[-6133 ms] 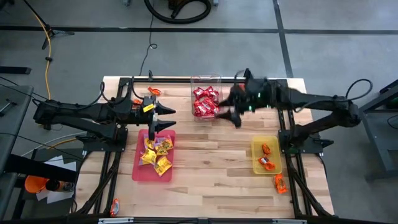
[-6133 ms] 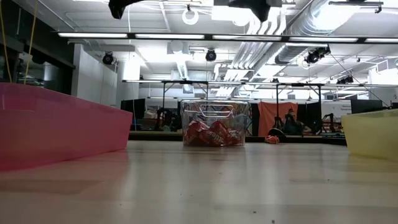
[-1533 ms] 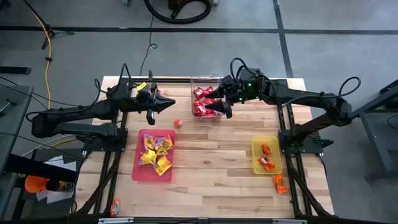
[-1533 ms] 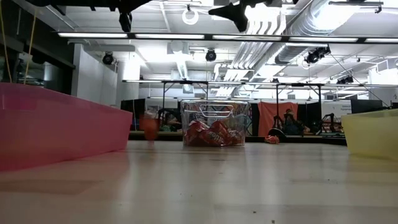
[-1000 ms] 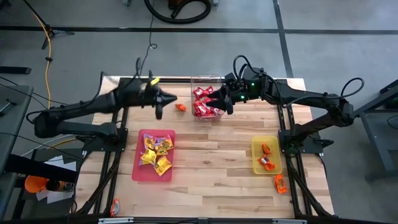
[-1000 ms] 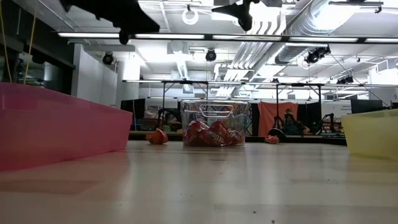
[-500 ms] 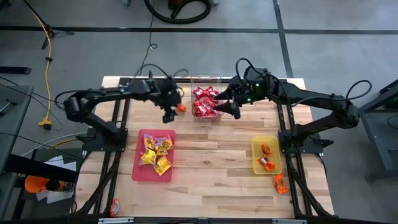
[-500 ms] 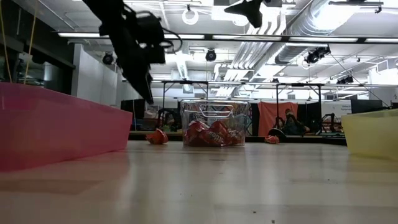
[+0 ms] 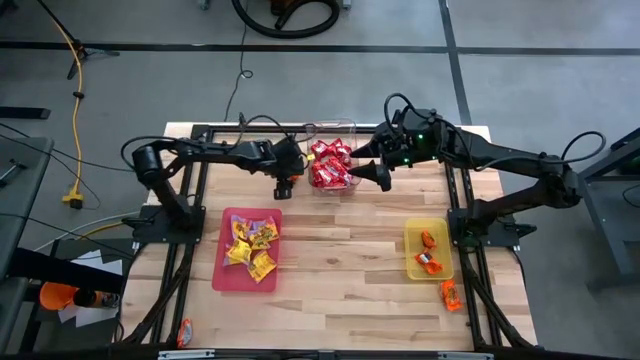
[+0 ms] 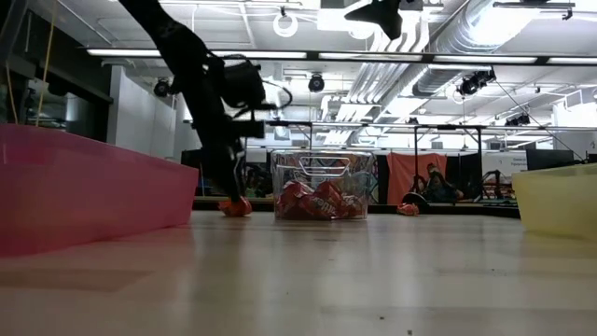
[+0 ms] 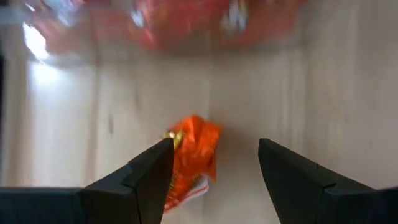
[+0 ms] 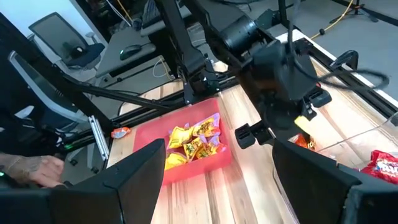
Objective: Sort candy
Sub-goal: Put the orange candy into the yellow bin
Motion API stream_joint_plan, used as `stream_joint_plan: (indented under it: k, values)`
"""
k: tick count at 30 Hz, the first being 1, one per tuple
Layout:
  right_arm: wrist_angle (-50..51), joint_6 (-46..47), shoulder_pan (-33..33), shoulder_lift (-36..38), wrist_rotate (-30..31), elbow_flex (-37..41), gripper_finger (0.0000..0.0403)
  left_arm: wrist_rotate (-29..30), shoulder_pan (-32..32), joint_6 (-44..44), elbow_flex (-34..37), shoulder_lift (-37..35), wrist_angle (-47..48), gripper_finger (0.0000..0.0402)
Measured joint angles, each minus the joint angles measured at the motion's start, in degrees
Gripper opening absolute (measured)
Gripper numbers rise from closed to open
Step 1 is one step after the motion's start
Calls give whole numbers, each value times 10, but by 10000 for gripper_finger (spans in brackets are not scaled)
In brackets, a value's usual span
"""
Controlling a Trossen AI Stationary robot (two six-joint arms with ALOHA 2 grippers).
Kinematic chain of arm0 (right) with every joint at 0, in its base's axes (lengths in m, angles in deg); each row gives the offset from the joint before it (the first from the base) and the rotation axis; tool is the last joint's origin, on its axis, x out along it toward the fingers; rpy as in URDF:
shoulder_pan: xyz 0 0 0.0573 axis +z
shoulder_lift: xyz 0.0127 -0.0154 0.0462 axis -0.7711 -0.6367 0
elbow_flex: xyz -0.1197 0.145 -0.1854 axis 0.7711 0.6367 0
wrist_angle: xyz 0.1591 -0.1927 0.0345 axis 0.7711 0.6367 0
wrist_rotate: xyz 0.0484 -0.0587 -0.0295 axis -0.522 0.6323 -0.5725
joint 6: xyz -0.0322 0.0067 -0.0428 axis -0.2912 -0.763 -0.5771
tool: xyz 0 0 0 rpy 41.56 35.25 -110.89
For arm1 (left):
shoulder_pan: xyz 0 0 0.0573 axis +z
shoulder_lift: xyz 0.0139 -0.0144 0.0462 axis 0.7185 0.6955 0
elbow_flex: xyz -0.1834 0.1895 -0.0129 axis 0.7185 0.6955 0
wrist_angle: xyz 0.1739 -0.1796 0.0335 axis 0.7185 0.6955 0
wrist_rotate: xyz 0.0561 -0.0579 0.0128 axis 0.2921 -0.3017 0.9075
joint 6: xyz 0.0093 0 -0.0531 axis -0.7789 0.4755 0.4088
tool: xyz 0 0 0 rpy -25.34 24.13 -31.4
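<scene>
A loose orange candy [image 11: 189, 158] lies flat on the wooden table just left of the clear tub [image 9: 331, 128], which holds red candy [image 9: 328, 165]. My left gripper [image 11: 214, 146] points steeply down over the orange candy [image 10: 235, 206]. It is open, and the packet lies between its fingers, close to one of them. My right gripper [image 9: 378, 176] hangs open and holds nothing, high above the table at the tub's right side. Yellow candy [image 9: 250, 248] fills the pink tray [image 9: 228, 278]. Orange candy [image 9: 429, 252] lies in the yellow tray [image 9: 412, 262]. My left gripper comes at the orange candy from above, slanting down. One fingertip [image 11: 163, 149] stands at the packet's edge [image 11: 177, 143]. I cannot tell whether it touches. The packet lies flat on the table.
Another orange packet [image 9: 450, 295] lies on the table near the yellow tray's front corner. One more [image 9: 185, 331] sits by the frame at the near left. Bare wood [image 9: 340, 260] stretches between the two trays. A person's hand [image 12: 18, 168] shows beyond the table.
My left gripper has swung toward the tub and come down onto the spot where the orange candy lies. It has tipped from nearly level to steeply downward and rolled. The candy has moved nearer the tub.
</scene>
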Motion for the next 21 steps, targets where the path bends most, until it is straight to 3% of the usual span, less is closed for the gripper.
stream_joint_plan:
  k: [6, 8, 11, 14, 21]
  values:
    - [1, 0, 0, 0, 4, 0, 291, 40, -3, 7, 0, 27, 14, 210]
    - [1, 0, 0, 0, 8, 0, 291, 41, -4, 12, 0, 24, 16, 182]
    - [1, 0, 0, 0, 14, 0, 291, 39, -7, 27, 0, 7, 24, 107]
    - [1, 0, 0, 0, 14, 0, 291, 27, -8, 39, 0, -32, 48, 22]
    - [3, -20, 0, 9, 14, 0, 291, -27, -14, 93, 0, -177, 83, 2]
